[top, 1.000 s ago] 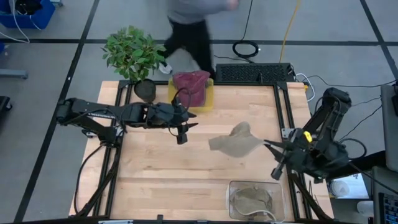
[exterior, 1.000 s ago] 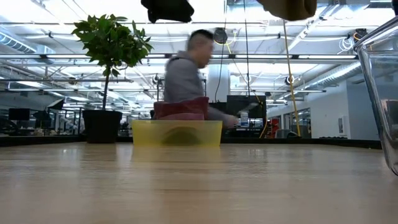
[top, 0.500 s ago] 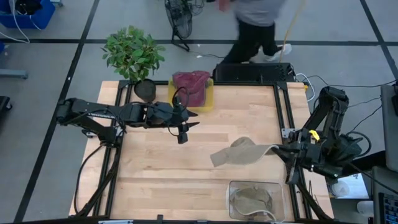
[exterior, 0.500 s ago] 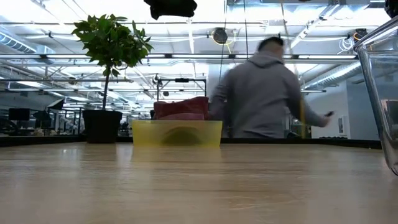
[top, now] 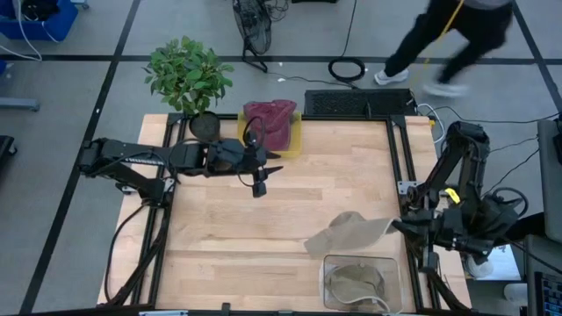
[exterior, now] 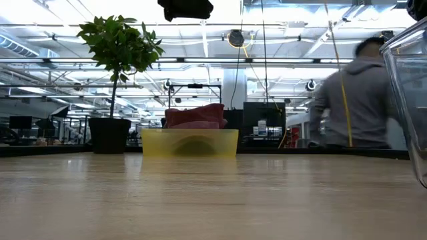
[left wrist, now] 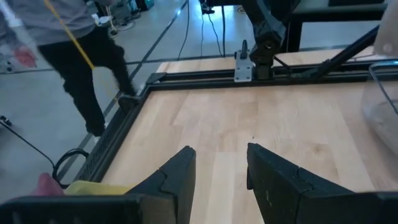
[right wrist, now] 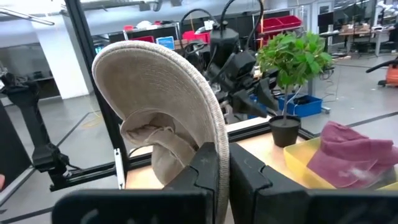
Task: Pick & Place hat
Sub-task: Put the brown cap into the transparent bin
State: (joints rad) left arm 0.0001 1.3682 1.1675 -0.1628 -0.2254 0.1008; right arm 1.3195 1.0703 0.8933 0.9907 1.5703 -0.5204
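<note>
Fingers of the right gripper (right wrist: 222,163) pinched the tan hat (top: 348,233) by its brim, crown toward the left, above the wooden table (top: 228,228) beside a clear bin (top: 362,283). Left gripper (left wrist: 219,168) hung open near the yellow bin (top: 297,132). A person (top: 448,35) crossed the room behind.

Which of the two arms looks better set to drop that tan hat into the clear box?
The right. Its gripper already pinches the tan hat by the brim beside the clear box; the left gripper hangs open near the yellow bin.
</note>
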